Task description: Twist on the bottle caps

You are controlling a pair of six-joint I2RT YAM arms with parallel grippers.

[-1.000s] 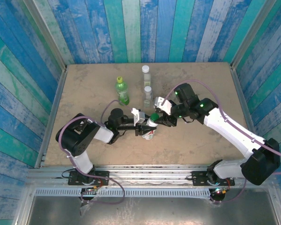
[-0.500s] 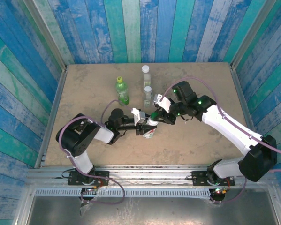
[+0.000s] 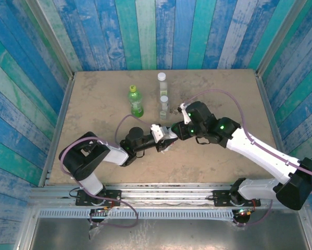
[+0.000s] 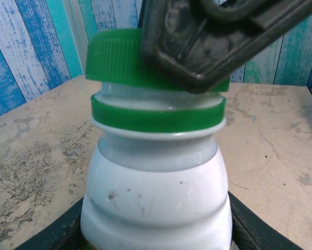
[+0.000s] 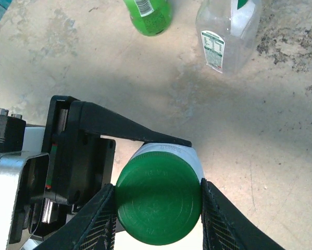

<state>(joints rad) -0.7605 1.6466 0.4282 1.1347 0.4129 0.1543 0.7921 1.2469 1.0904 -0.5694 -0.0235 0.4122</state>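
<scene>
Left gripper (image 4: 156,233) clamps the white bottle (image 4: 156,198), right gripper (image 5: 158,208) pinches the tilted dark green cap (image 4: 119,57), which may cross-thread.

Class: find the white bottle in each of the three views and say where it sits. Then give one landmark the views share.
Top external: white bottle just below centre, where the two arms meet.
Left wrist: white bottle lower centre, large, held between the left jaws.
Right wrist: bottom centre, a white sliver behind its cap.
Landmark: the dark green cap on its neck, between the right jaws.
</scene>
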